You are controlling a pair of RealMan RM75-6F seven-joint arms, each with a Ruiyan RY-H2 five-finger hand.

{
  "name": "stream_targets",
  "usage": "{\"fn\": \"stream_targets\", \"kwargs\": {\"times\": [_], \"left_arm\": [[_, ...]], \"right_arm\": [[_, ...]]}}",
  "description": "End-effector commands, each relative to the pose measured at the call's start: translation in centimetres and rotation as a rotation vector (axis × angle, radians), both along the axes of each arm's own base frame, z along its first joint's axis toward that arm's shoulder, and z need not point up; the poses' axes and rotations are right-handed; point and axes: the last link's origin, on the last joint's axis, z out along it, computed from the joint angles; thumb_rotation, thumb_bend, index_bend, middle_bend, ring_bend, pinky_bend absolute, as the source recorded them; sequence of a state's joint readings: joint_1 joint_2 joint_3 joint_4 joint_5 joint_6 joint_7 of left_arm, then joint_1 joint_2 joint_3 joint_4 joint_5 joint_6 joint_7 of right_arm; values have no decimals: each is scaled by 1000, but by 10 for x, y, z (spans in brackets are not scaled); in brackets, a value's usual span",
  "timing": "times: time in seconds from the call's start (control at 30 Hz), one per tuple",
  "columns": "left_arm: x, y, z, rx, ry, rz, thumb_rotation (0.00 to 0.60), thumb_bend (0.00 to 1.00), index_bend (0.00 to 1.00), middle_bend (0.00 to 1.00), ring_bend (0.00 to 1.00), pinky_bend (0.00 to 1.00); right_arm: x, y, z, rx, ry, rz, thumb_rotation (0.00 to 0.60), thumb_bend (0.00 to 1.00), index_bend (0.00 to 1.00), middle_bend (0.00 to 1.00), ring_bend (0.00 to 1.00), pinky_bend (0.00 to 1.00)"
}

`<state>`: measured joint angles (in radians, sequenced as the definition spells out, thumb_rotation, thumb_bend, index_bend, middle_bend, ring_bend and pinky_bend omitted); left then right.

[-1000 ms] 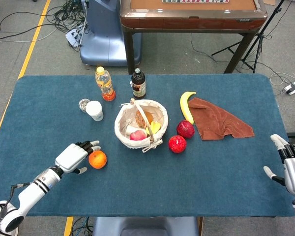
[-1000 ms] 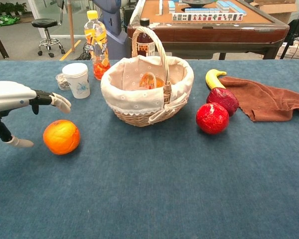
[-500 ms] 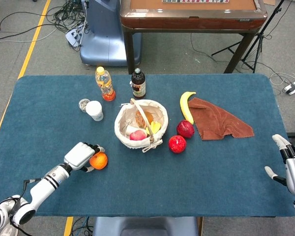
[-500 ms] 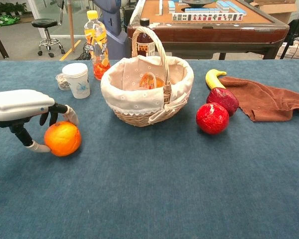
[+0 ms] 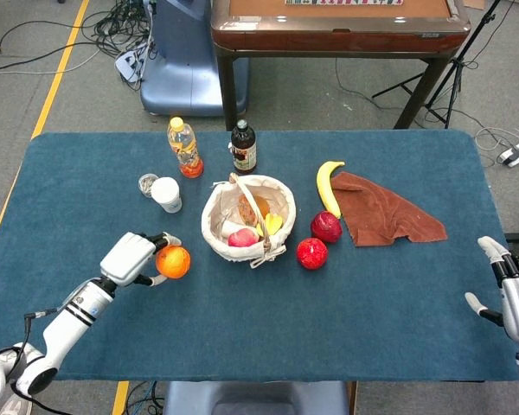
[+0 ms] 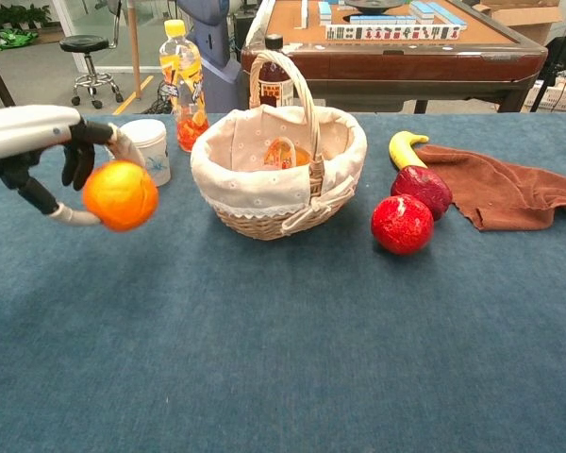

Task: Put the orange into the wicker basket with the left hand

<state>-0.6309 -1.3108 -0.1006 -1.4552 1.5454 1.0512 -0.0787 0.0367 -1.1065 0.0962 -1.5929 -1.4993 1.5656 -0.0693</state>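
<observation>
orange (image 6: 120, 194) gripped in the left hand's (image 5: 130, 258) fingers (image 6: 78, 162), off the table beside the wicker basket (image 6: 278, 203); no label readable.

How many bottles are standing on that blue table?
2: a clear plastic bottle of orange drink with a yellow cap and a dark brown glass bottle, side by side behind the wicker basket. None seem hidden.

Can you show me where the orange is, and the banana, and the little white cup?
orange (image 6: 120, 194), chest view, middle of its peel.
banana (image 5: 328, 186), head view, middle of its curved body.
white cup (image 5: 166, 194), head view, on its top and side.
</observation>
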Motion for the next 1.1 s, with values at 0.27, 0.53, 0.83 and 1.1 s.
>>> {"fn": "stream_targets", "kwargs": {"times": [0.27,0.53,0.83,1.1], "left_arm": [[38,28,27,56,-246,55,600,241,474,581,547,551],[63,34,7,52,-243,39,600,241,450,571,538,565],[85,44,-20,68,-196,37,600,241,402,543,516,565],[87,51,-26,75,-194,71,600,219,278,320,364,565]], "right_arm": [[2,-2,-2,14,4,5,600,146,136,185,202,314],[-3,-1,-4,18,-2,-10,600,146,136,185,202,313],[-6,0,-3,24,0,-21,600,146,136,185,202,314],[-10,0,-2,27,-3,-36,600,147,136,218,202,313]]}}
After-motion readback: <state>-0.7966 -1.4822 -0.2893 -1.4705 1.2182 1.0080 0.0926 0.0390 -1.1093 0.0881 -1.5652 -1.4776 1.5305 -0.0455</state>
